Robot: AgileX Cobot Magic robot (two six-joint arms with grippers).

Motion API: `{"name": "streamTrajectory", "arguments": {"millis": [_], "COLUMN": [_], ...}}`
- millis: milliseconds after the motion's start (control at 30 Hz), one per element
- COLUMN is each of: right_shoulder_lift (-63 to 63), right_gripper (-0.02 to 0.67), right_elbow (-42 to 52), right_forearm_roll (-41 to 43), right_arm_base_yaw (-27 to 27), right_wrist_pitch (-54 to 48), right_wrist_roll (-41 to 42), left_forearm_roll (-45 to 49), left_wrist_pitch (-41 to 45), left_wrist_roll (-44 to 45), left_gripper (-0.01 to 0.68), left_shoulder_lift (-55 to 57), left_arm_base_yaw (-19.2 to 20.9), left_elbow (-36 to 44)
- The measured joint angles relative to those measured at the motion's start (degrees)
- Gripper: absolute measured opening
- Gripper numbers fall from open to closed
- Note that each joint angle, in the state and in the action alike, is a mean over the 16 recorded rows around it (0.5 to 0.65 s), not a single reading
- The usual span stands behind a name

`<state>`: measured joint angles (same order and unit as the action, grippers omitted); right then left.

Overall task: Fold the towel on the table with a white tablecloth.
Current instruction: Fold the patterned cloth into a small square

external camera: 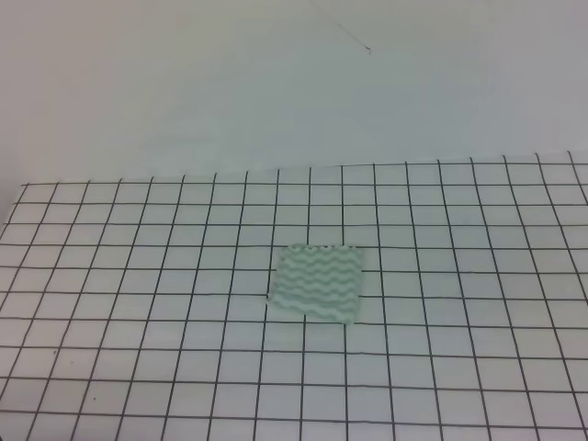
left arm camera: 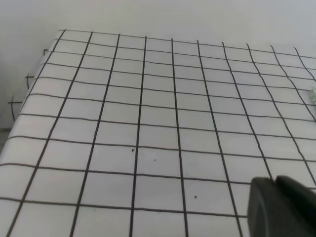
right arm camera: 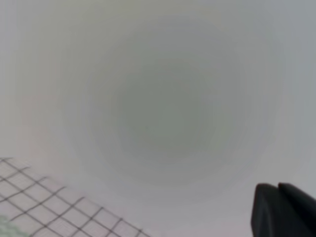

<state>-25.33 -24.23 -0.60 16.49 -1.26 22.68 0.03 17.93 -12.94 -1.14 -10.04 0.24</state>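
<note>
towel [external camera: 316,283]: I see it lying just right of centre in the high view, pale green with wavy stripes, roughly square and a little skewed to the grid; it looks small and compact, so I judge it may already be folded at least once, though I cannot tell the layers apart from here

cloth [external camera: 138,276]: white with a black grid, covering the whole worktop; I read the grid as my reference for squaring the towel's edges

worktop [left arm camera: 10,106]: its left edge drops away at the upper left of the left wrist view, well apart from the towel

why the towel sits there: mid-worktop puts it within reach of both arms, as I judge it, with bare cloth on every side for laying a fold over

left hand [left arm camera: 284,207]: only a dark tip shows in the lower right of its wrist view, above bare grid; it holds nothing that I can see, and I cannot tell how far it is spread

right hand [right arm camera: 284,210]: a dark tip in the lower right of its wrist view, aimed mostly at the blank wall, with a corner of grid at lower left; nothing in it that I can see, spread unclear

arms: neither shows in the high view, so I take both as pulled back clear of the towel
</note>
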Motion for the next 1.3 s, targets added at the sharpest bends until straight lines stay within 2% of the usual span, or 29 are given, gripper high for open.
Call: {"name": "streamTrajectory", "arguments": {"millis": [233,400,567,800,1300], "right_shoulder_lift": [10.06,18.28,24.24,27.12,27.01], "right_gripper": [-0.003,-0.003,-0.003,-0.003,-0.003], "right_elbow": [4.98,12.65,20.34,25.82,26.04], "right_forearm_roll": [-0.95,-1.77,-1.70,-1.74,-1.97], "right_arm_base_yaw": [-9.75,-16.37,-20.60,-23.16,-23.39], "right_wrist_pitch": [-6.31,-9.74,-11.63,-15.48,-17.77], "right_wrist_roll": [-3.68,-9.04,-12.76,-14.57,-13.64], "left_forearm_roll": [0.00,0.00,0.04,0.01,0.01], "left_wrist_pitch": [0.00,0.05,-0.03,-0.07,-0.08], "left_wrist_roll": [0.57,0.77,0.81,0.82,0.77], "left_gripper": [0.000,0.000,0.000,0.000,0.000], "left_shoulder_lift": [0.00,0.02,0.02,0.08,0.12], "left_arm_base_yaw": [0.00,0.00,-0.01,0.00,0.01], "left_elbow": [0.00,0.00,0.10,0.00,0.00]}}
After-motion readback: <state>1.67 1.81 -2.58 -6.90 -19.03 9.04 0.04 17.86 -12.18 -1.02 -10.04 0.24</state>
